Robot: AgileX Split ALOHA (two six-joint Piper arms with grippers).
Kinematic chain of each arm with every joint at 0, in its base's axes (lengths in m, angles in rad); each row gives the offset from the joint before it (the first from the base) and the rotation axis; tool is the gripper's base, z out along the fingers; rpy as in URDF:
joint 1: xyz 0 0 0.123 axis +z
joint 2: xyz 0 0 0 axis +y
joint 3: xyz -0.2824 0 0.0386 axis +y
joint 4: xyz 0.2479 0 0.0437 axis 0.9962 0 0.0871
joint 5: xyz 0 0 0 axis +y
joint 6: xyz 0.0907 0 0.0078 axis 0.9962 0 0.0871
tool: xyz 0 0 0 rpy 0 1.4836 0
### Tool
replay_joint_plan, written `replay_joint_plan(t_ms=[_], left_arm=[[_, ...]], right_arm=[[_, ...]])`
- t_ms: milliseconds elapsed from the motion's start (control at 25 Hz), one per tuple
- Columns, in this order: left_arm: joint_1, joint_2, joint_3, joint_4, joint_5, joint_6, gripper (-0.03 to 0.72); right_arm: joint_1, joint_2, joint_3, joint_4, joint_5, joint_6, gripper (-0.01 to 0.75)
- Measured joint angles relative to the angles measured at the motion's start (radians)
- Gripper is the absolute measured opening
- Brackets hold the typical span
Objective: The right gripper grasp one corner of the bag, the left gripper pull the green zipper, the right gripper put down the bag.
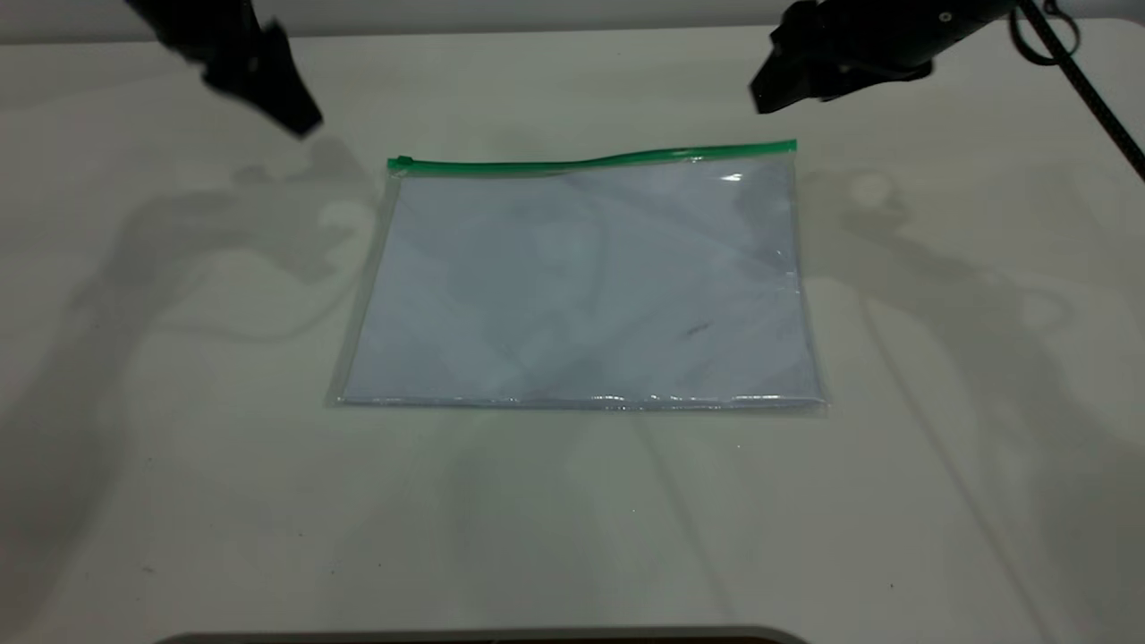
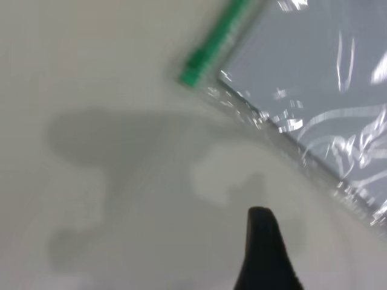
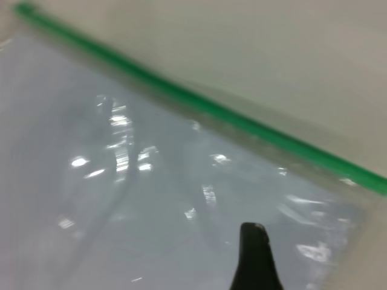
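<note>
Bag lies flat on my worktop, green zipper along its far edge. I'm at the first step: right gripper hovers empty above the right corner, opening unclear; next I descend and pinch. Left gripper moves near the slider, also empty.

We see soft, even overhead light; the table is pale, faintly green. Broad diffuse arm shadows fall either side of the bag. Small glare streaks dot its plastic. Both wrist views are blurred; the nearest fingertip is out of focus.
</note>
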Motion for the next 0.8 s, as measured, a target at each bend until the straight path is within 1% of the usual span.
replay_joint_plan(t_ms=[120,320,520,640,800], left_arm=[[0.0,-0.099,0.0,0.064,0.026,-0.193,0.565],[0.0,-0.305,0.0,0.26,0.148,-0.483,0.565],[0.0,-0.524,0.0,0.453,0.233,-0.736,0.565],[0.001,-0.647,0.0,0.509,0.266,-0.847,0.565],[0.001,-0.794,0.0,0.51,0.361,-0.944,0.565]], right_arm=[[-0.002,-0.073,0.001,-0.102,0.014,0.121,0.576],[-0.002,-0.279,0.001,-0.334,0.151,0.398,0.57],[-0.002,-0.547,0.002,-0.66,0.256,0.717,0.57],[-0.002,-0.718,0.002,-0.838,0.326,0.901,0.57],[-0.002,-0.927,0.002,-1.029,0.439,1.094,0.57]])
